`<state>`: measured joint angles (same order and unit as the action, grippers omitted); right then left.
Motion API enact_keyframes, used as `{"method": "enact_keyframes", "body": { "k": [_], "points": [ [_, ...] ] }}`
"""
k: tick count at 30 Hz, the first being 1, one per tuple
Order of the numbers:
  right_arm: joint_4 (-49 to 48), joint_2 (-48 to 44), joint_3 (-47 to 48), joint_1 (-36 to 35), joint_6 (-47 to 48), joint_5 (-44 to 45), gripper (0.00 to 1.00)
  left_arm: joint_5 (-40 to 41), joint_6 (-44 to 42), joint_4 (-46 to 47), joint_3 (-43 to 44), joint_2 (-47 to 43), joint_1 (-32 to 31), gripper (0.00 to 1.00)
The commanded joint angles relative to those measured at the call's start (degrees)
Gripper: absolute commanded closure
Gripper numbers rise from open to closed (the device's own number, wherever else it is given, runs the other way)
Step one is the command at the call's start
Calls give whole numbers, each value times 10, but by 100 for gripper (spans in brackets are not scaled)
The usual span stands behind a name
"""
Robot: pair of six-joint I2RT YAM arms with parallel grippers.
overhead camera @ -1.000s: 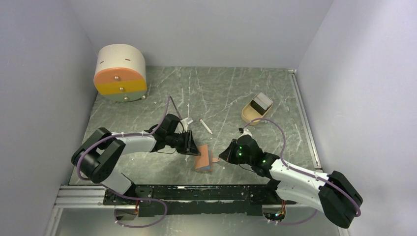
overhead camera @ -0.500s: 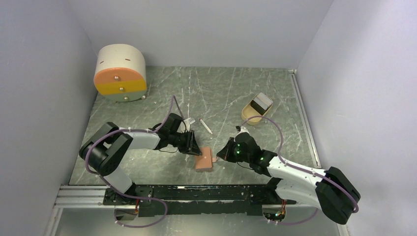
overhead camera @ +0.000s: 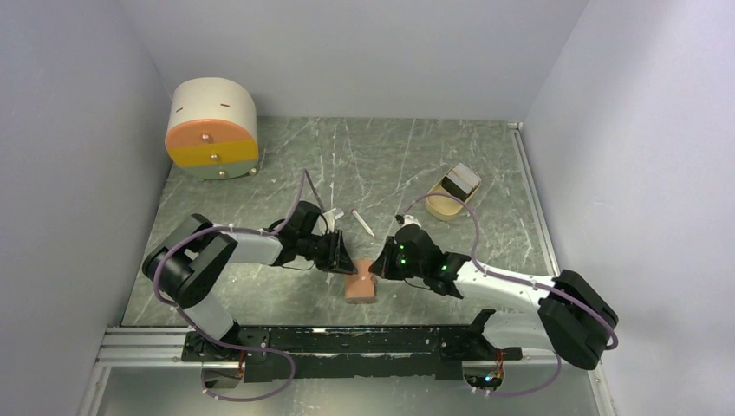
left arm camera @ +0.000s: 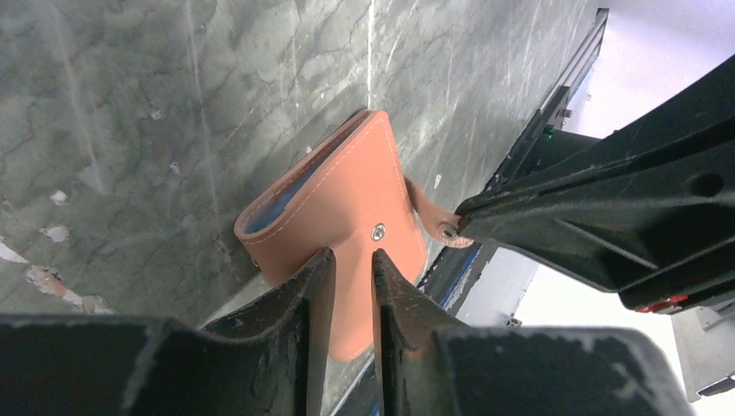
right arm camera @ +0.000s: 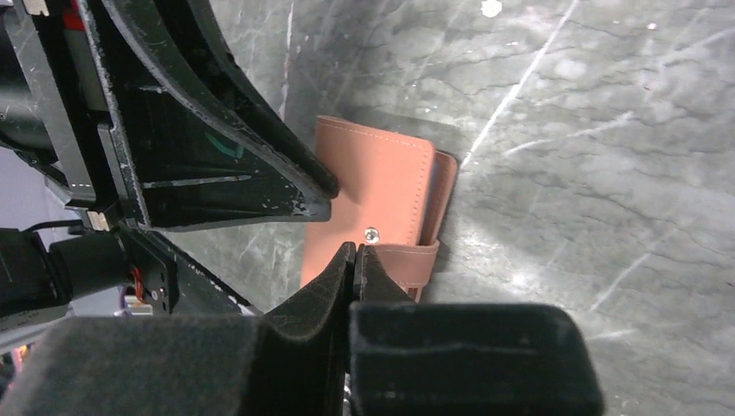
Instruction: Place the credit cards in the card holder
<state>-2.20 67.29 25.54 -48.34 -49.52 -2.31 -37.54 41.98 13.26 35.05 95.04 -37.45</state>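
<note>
The card holder (overhead camera: pixel 360 284) was under the left jaws; the right jaws were pressed together at its strap (right arm camera: pixel 407 264).

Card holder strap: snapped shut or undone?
Undone: in the left wrist view the strap stands clear of the card holder face, leaving the stud bare.

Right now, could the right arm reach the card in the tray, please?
Probably yes: the card in the tray lies close beyond the right gripper, unobstructed, though it is shut at the card holder.
</note>
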Motion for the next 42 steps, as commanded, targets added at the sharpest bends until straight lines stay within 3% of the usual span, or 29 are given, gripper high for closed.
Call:
{"method": "enact_keyframes", "body": {
  "k": [1,9,21,42],
  "points": [
    [16,26,37,-25,28,31,100,-13,22,38,-26,15,-7,72],
    [72,89,87,-58,59,70,100,-23,52,66,-48,3,-5,74],
    [148,136,144,-93,91,117,100,6,48,24,-49,-41,-4,73],
    [152,168,164,-113,84,133,100,32,50,0,-63,-61,-3,75]
  ]
}}
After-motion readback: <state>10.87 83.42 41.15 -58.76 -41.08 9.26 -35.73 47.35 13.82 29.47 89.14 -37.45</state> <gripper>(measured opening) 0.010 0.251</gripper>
